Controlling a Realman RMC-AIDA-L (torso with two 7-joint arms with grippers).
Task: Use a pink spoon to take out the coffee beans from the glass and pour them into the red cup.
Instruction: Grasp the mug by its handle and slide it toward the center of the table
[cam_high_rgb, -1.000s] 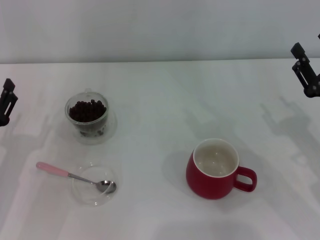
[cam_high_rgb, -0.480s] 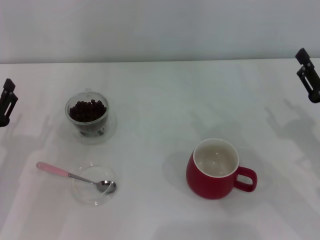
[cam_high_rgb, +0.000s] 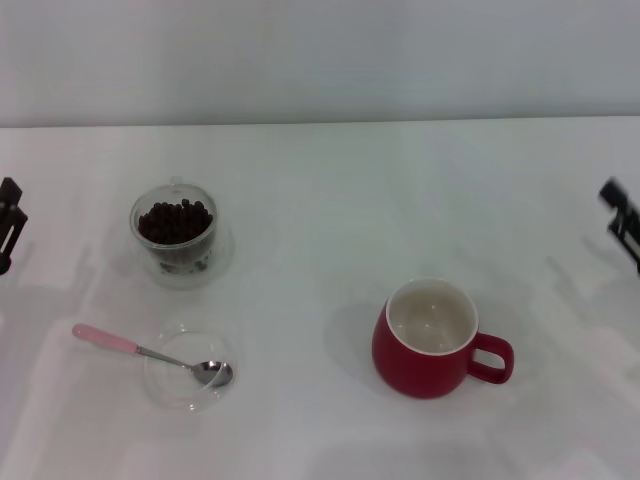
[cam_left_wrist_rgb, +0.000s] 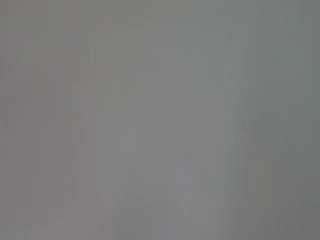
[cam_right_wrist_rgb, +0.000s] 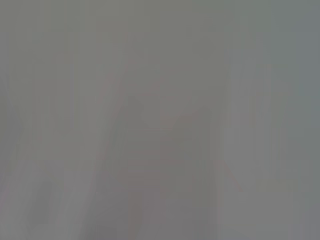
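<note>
Left gripper (cam_high_rgb: 8, 222) and right gripper (cam_high_rgb: 624, 220) sit at opposite table (cam_high_rgb: 330, 200) edges; left open, right part open; spoon (cam_high_rgb: 150, 353) unheld.

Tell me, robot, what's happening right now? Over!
Left gripper and right gripper at table edges, holding nothing. Pink spoon untouched, bowl in glass dish. Nothing blocking.

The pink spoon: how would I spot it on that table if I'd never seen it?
Start at the big red cup, then look across toward the robot's left. The pink spoon lies there, its silver bowl in a shallow clear dish, nearer than the glass of coffee beans. Only it has a pale-pink handle.
</note>
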